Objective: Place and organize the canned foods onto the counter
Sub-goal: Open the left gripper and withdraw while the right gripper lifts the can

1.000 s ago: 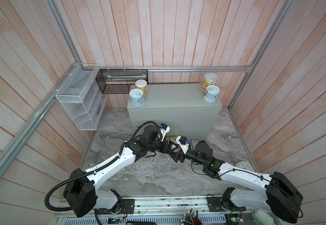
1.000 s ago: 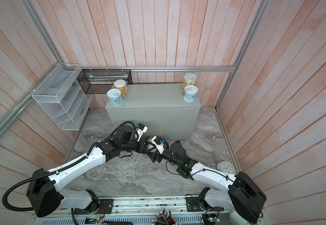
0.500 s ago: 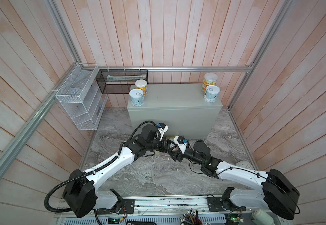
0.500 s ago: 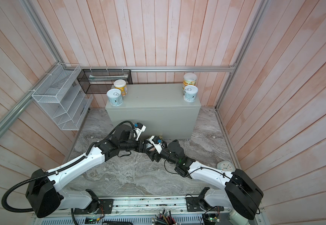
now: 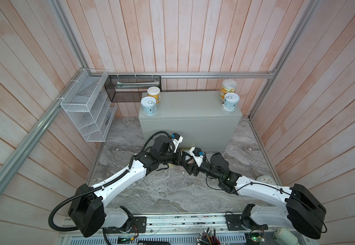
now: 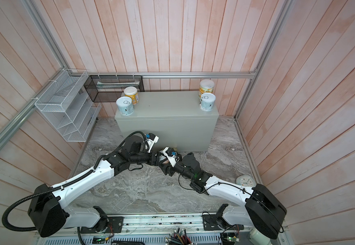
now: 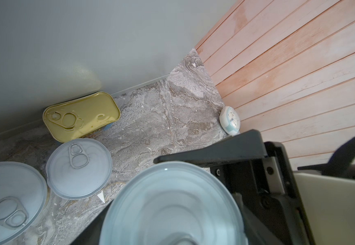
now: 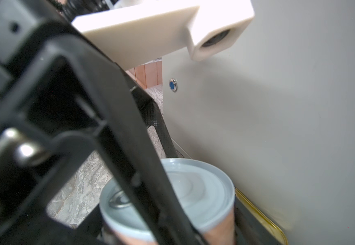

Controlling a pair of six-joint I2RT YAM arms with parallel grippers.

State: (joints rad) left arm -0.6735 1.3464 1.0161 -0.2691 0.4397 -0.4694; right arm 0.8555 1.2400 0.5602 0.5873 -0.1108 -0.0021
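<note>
Nearest, by the right wall on the marble floor (image 5: 172,191): a small white clock (image 5: 265,181). Next, low over that floor: left tool (image 5: 182,160) and right tool (image 5: 188,166) nose to nose, partly hiding the gap between them in both top views.

Shows up clearly only in the wrist views: a pink can (image 8: 172,197), upright, with a pale ringed top and a half-covered pull tab. Sits between the right tool's fingers (image 8: 244,220), pressed on both sides, so clamped. Left tool gripping or apart: cannot tell. Lifted or resting on the floor: cannot tell either.

Just beyond, in the left wrist view alone: a second can (image 7: 79,167) beside a third can (image 7: 9,201), both silver-topped with ring pulls. Then a gold tin (image 7: 81,116), rectangular, flat on the floor, tight against the front of the surface (image 5: 189,127).

On that front, only in the right wrist view: a blue-centred lock (image 8: 173,85).

Farthest, on top: left blue can (image 5: 149,106) before an orange can (image 5: 154,94), right blue can (image 5: 230,101) before a yellow can (image 5: 228,88). Label print too small to read.
</note>
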